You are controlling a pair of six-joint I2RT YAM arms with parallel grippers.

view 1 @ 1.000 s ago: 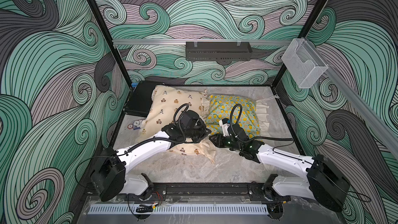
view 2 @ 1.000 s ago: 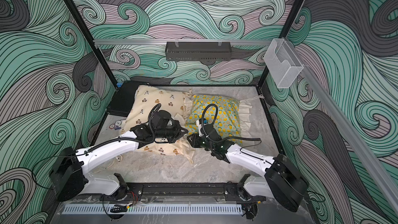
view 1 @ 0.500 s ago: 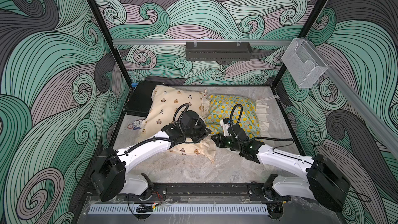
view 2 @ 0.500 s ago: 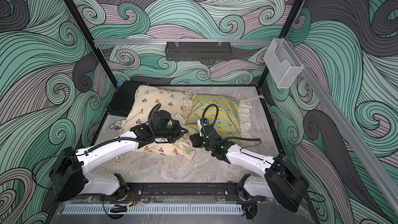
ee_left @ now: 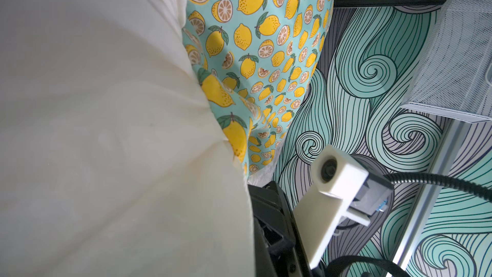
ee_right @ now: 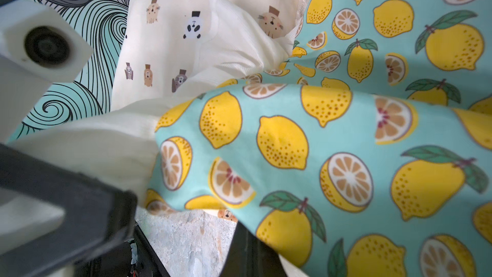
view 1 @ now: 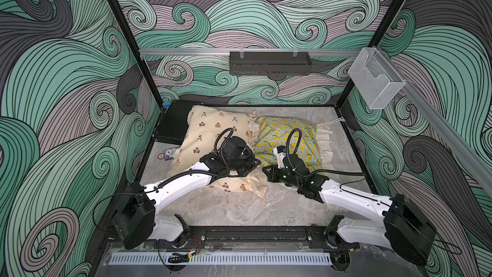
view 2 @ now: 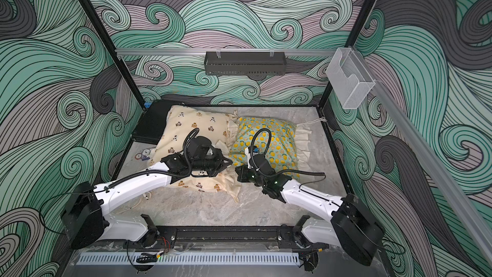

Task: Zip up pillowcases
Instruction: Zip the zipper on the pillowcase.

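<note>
In both top views the cream bear-print pillowcase (view 1: 210,131) (view 2: 191,126) lies at the back left. The teal lemon pillowcase (view 1: 306,139) (view 2: 279,139) lies beside it on the right. Both grippers meet at the lemon pillowcase's near left corner. My left gripper (view 1: 257,166) (view 2: 229,161) is shut. Plain cream trim (ee_left: 106,129) covers its jaws and joins the lemon print (ee_left: 255,35). My right gripper (view 1: 264,173) (view 2: 236,173) is shut. A lifted fold of lemon fabric (ee_right: 319,142) drapes over its one visible finger (ee_right: 247,254). No zipper shows.
A flat black case (view 1: 173,123) lies at the back left, partly under the bear pillowcase. A small printed card (view 1: 166,154) sits by the left wall. A cord (view 1: 334,121) trails at the back right. A black rail (view 1: 253,234) runs along the front edge.
My right gripper's jaws have closed at the lemon pillowcase's corner and it has crept slightly away from the left gripper. The left arm has stayed put.
</note>
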